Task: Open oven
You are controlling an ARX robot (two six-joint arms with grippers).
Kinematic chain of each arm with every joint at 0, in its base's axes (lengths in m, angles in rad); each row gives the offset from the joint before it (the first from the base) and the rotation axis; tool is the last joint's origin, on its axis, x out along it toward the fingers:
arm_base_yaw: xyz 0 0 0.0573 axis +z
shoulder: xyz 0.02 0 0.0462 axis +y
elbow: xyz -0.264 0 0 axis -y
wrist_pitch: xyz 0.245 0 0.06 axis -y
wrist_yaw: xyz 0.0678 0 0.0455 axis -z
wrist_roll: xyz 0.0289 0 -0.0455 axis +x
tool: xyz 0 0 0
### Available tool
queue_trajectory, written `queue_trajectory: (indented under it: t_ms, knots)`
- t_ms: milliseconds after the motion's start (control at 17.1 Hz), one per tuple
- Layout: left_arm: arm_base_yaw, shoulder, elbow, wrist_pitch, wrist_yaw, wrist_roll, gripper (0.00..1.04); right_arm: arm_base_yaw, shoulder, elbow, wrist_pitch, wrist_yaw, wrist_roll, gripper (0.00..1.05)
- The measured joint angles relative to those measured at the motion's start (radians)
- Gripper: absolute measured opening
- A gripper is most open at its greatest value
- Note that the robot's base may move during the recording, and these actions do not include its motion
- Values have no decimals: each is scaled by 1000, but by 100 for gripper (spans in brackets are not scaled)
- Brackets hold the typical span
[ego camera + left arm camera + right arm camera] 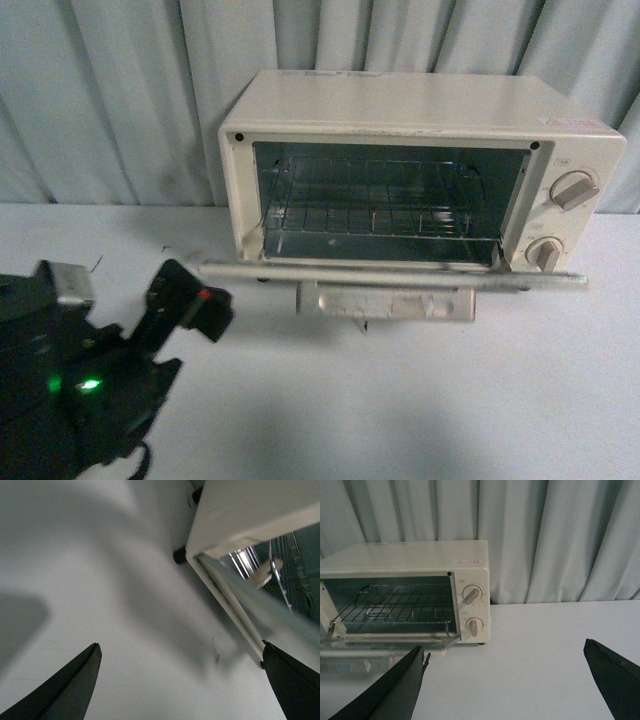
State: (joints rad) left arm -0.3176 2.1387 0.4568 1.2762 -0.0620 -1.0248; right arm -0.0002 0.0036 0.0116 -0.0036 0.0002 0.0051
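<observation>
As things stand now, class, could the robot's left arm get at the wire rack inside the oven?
Probably yes. The oven's door hangs partly open, so the wire rack is exposed at the front. The left hand sits open just beside the door's left end, with only bare table between. It would need to reach over the lowered door.

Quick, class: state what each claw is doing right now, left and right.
Left claw: open, holding nothing, beside the oven door.
Right claw: open, holding nothing, above the table.
</observation>
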Motion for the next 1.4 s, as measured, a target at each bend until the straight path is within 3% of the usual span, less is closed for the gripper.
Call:
queue_trajectory:
  t_ms: [175,351,409,526,585,702,936,1170,1404]
  knots:
    - [175,60,-135,60,45,163,98,0,0,0,0,0,0,98]
    - [302,123,-144,112,115,253,98,0,0,0,0,0,0,98]
    - [317,174,-126,128,92,338,92,0,0,0,0,1,0,98]
    - [312,322,-151,309,35,758,67,-1,0,0,1,2,0,98]
    - [314,292,-188,265,35,870,58,0,0,0,0,1,0,98]
    - [314,236,-244,201,37,979,44,0,0,0,0,0,0,98]
    - [319,45,-416,73,57,1007,6,0,0,0,0,0,0,98]
    - [319,-278,-468,6,61,1007,2,0,0,0,0,0,0,98]
    - [319,-830,-468,-2,61,1007,2,0,0,0,0,0,0,98]
